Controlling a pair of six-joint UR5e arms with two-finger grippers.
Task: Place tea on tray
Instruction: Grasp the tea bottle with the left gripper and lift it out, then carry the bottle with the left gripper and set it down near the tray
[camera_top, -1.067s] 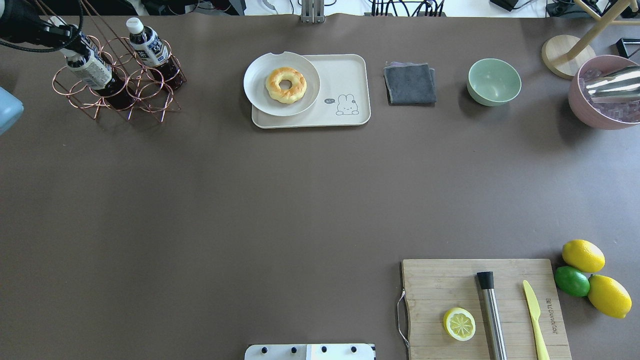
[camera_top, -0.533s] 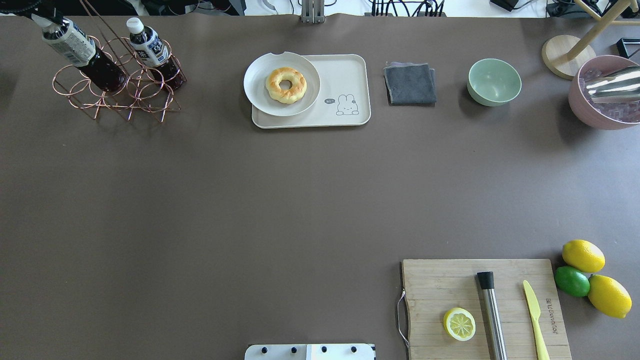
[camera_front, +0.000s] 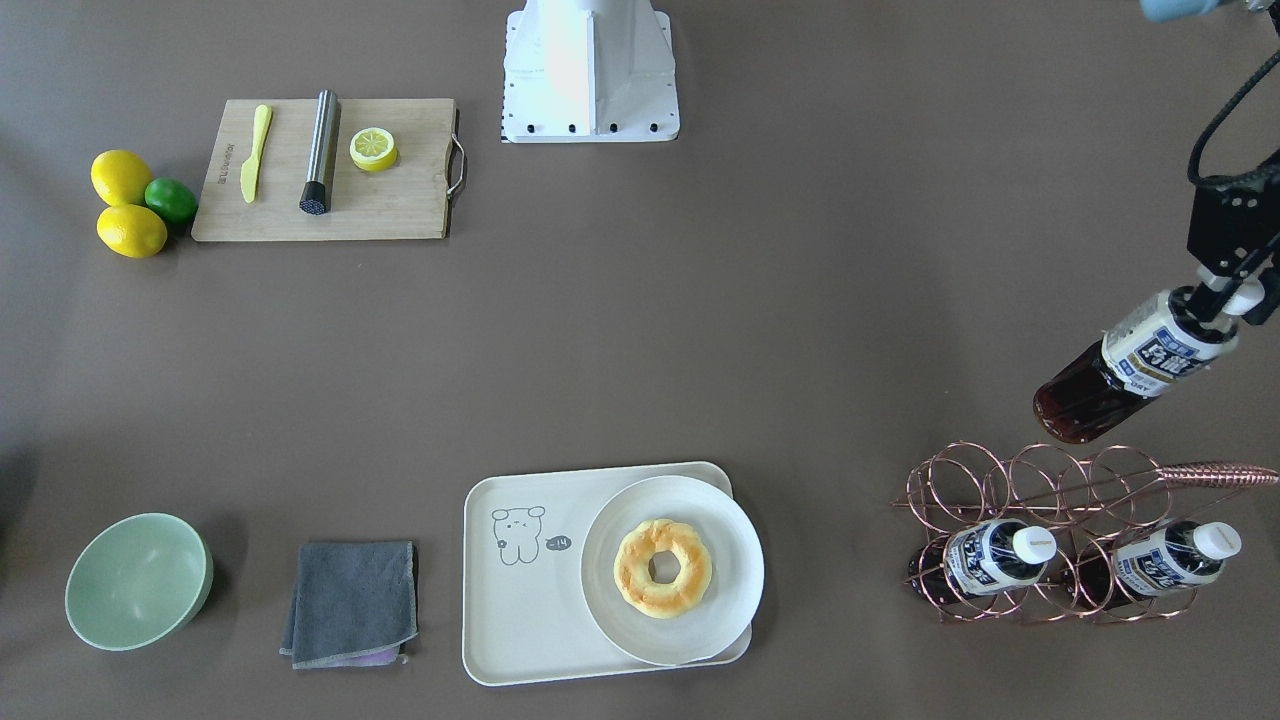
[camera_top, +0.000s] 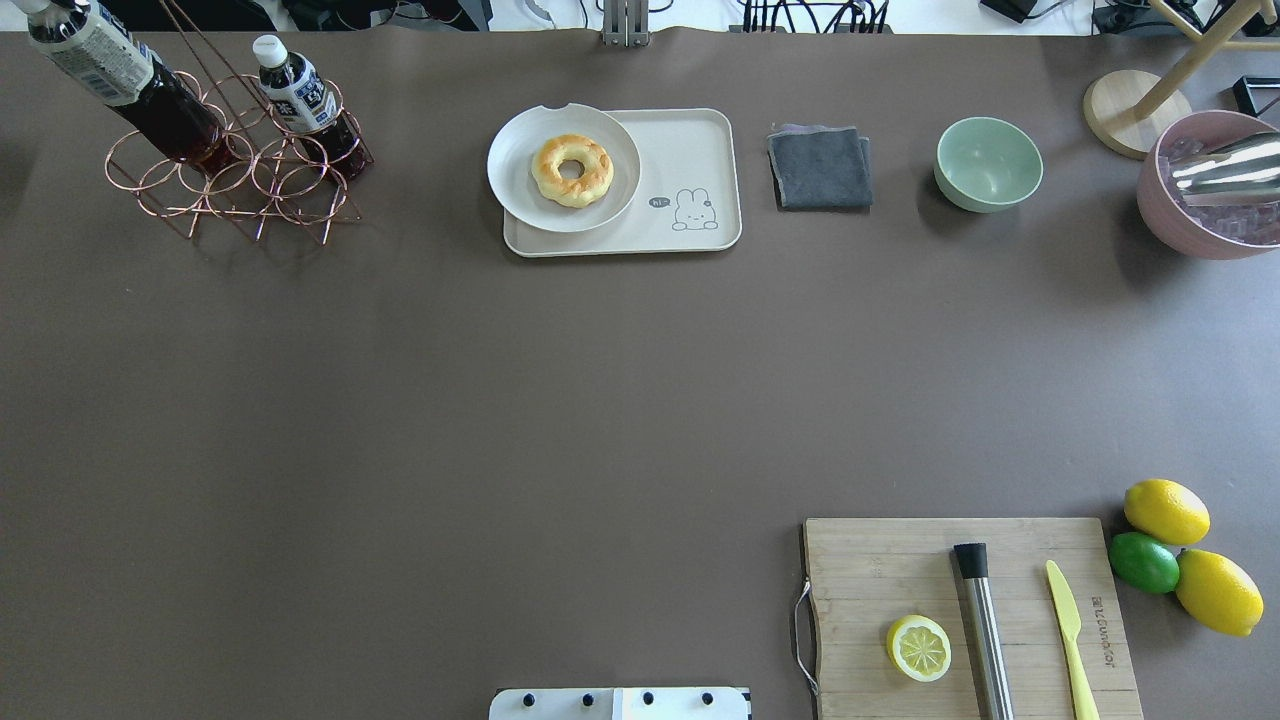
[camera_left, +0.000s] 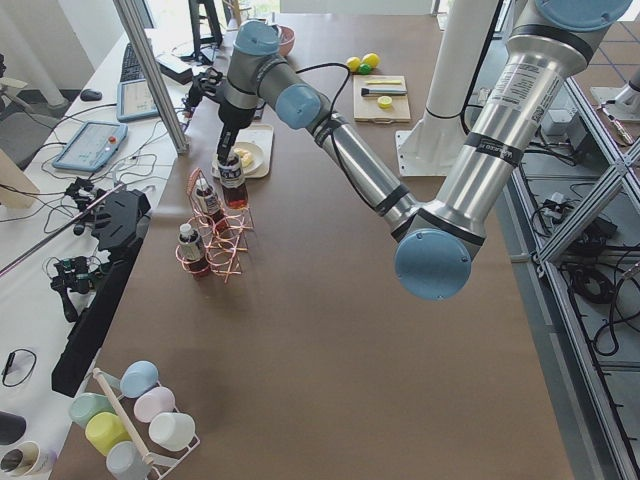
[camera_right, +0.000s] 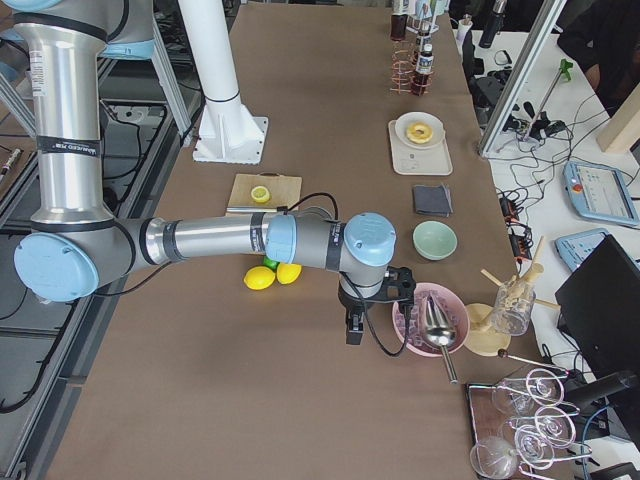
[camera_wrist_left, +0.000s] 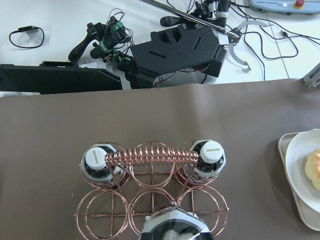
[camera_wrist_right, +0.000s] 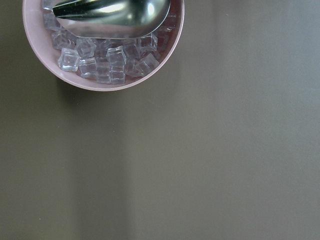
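My left gripper (camera_front: 1228, 302) is shut on the white cap of one tea bottle (camera_front: 1130, 365) and holds it tilted above the copper wire rack (camera_front: 1060, 480). The bottle shows at the overhead view's top left (camera_top: 110, 75), and its cap shows at the bottom of the left wrist view (camera_wrist_left: 172, 227). Two more tea bottles (camera_front: 985, 555) (camera_front: 1165, 558) stand in the rack. The cream tray (camera_front: 520, 620) with the bear drawing lies apart from them at mid table (camera_top: 690, 150). My right gripper (camera_right: 352, 330) shows only in the exterior right view; I cannot tell its state.
A white plate (camera_front: 730, 560) with a doughnut (camera_front: 662, 567) covers half the tray. Beside it lie a grey cloth (camera_front: 350, 600) and a green bowl (camera_front: 135, 580). A pink bowl of ice (camera_wrist_right: 102, 75) is under the right wrist. The cutting board (camera_front: 330, 190) and lemons (camera_front: 125, 205) are near the base.
The left gripper has lifted the held tea bottle up out of the rack; in the overhead view it moved toward the top left corner. Nothing else moved.
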